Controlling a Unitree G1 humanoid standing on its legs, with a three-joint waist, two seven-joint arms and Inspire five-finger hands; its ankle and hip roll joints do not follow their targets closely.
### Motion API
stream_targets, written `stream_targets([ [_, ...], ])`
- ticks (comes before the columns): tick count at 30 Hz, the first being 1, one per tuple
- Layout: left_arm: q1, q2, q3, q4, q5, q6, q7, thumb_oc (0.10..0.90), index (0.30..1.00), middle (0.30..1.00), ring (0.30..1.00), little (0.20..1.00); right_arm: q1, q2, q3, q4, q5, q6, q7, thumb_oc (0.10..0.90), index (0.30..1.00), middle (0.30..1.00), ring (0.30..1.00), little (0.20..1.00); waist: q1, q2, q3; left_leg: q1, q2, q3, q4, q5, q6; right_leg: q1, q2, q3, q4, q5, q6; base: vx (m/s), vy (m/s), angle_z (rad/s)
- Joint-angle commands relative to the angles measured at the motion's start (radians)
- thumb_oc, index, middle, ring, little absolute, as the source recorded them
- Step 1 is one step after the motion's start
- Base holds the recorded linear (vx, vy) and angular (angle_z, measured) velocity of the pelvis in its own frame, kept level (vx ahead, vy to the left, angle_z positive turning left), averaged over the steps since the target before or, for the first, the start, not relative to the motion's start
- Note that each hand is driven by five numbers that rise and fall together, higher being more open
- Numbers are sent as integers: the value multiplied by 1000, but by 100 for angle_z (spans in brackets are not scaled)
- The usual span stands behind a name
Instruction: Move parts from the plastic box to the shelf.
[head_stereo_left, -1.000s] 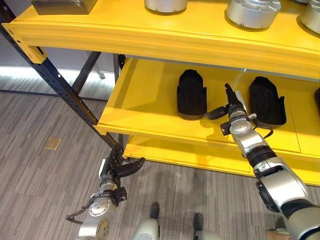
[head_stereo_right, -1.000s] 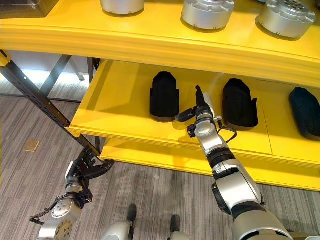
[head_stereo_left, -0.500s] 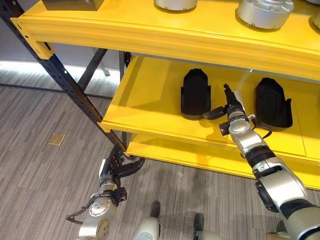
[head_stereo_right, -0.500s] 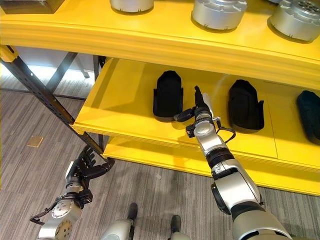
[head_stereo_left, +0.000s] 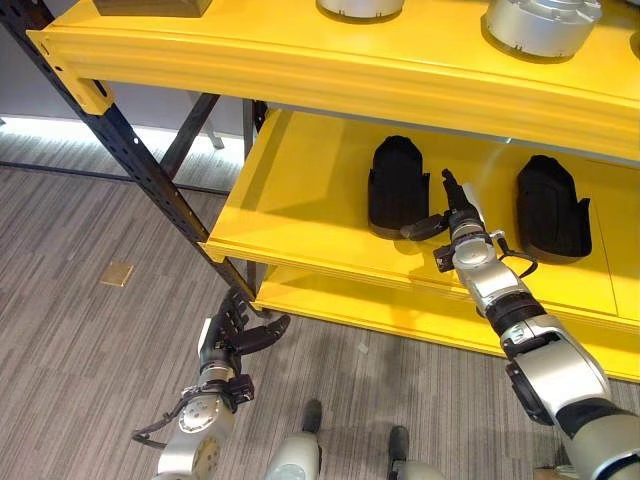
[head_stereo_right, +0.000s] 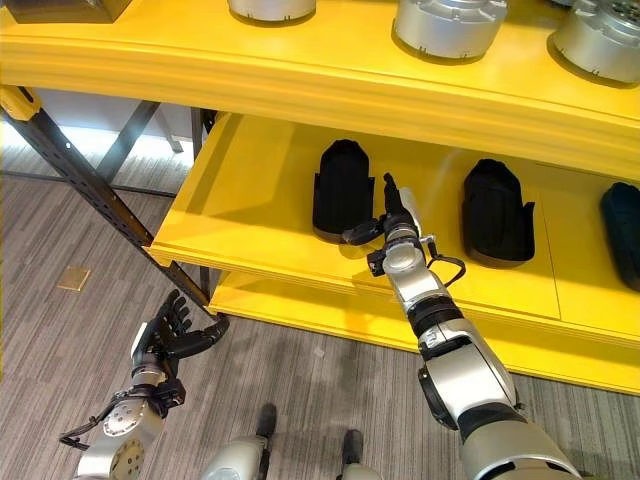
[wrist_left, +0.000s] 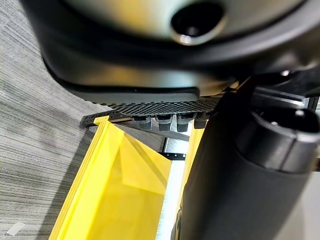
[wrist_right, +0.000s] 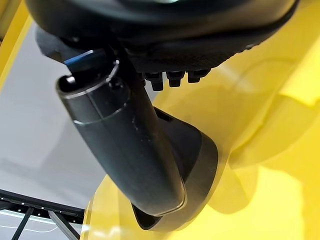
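Black moulded parts lie on the yellow middle shelf (head_stereo_left: 300, 210): one on the left (head_stereo_left: 398, 185), one to its right (head_stereo_left: 552, 205), and a third at the far right (head_stereo_right: 622, 230). My right hand (head_stereo_left: 455, 207) hovers over the shelf between the first two parts, open and empty. Its fingers are straight and its thumb reaches toward the left part's front end; whether it touches is unclear. In the right wrist view that part (wrist_right: 202, 155) shows just behind the thumb. My left hand (head_stereo_left: 232, 335) hangs low above the floor, open and empty.
Round silver parts (head_stereo_left: 540, 20) stand on the top yellow shelf (head_stereo_left: 300, 70). A black perforated upright (head_stereo_left: 150, 170) slants down at the shelf's left corner. A lower yellow shelf (head_stereo_left: 340, 300) lies beneath. Grey striped floor (head_stereo_left: 80, 350) spreads to the left.
The camera has shifted, moving the whole scene. My right hand has edged left, closer to the left black part. The left hand has stayed put.
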Motion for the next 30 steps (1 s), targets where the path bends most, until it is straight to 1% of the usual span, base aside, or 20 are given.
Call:
stream_targets([
  [1, -11, 73, 8, -72, 10, -91, -4, 900, 1000, 1000, 1000, 1000, -75, -12, -34, -11, 19, -93, -54, 900, 1000, 1000, 1000, 1000, 23, -59, -59, -77, 70, 7, 103, -102, -26, -45, -158, -1, 97, -41, 72, 0, 0, 0],
  [17, -19, 77, 10, -81, 2, -100, 4, 900, 1000, 1000, 1000, 1000, -105, 11, -25, 13, 35, -93, -52, 900, 1000, 1000, 1000, 1000, 39, -57, -27, -101, 68, -2, 129, -109, -23, -63, -158, 2, 113, -47, 69, 0, 0, 0],
  [30, -22, 77, 16, -86, 1, -105, 13, 900, 1000, 1000, 1000, 1000, -117, 18, -26, 17, 39, -93, -53, 900, 1000, 1000, 1000, 1000, 50, -48, -3, -122, 58, -2, 160, -121, -18, -77, -166, 3, 127, -49, 68, 0, 0, 0],
])
